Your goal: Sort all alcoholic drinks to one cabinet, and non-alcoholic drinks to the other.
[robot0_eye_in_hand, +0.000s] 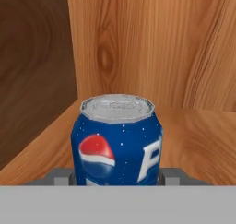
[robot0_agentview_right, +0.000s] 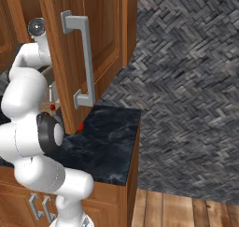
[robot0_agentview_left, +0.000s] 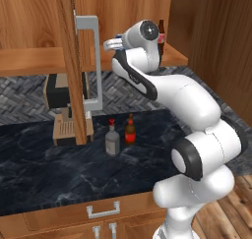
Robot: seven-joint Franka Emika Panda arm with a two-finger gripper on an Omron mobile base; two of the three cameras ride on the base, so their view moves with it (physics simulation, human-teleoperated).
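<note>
Wooden upper cabinet (robot0_agentview_left: pixel 29 41) stands open above the dark marble surface (robot0_agentview_left: pixel 59 174), its door (robot0_agentview_left: pixel 71 61) swung out edge-on in the left base view, with a grey handle (robot0_agentview_left: pixel 93 61). The white arm reaches up into the cabinet opening. A coffee machine (robot0_agentview_left: pixel 61 107) sits on the surface behind the door.

On the surface, well below the arm, the clear liquor bottle with a red cap (robot0_agentview_left: pixel 112 138) and the brown beer bottle with a red label (robot0_agentview_left: pixel 130 130) stand upright, just beside each other, long axes vertical. A dark bottle (robot0_agentview_left: pixel 161 36), likely the cola bottle, stands upright on the cabinet shelf beyond the wrist; its label is partly hidden.

The blue soda can (robot0_eye_in_hand: pixel 117 142) stands upright on the wooden cabinet shelf (robot0_eye_in_hand: pixel 198 135), silver top up, long axis vertical, logo facing the hand camera. The end effector (robot0_eye_in_hand: pixel 117 177) sits at the can's base, a grey finger (robot0_eye_in_hand: pixel 60 176) on each side. Whether the fingers are clamped on the can or have let go cannot be told; their inner faces are hidden behind it.

Judgement: the step in hand is placing the soda can in the non-alcoholic cabinet. The next move calls for releasing the can, if it is not already free, and withdrawing straight back without tipping it or striking the door. Both alcoholic bottles remain unsorted.
</note>
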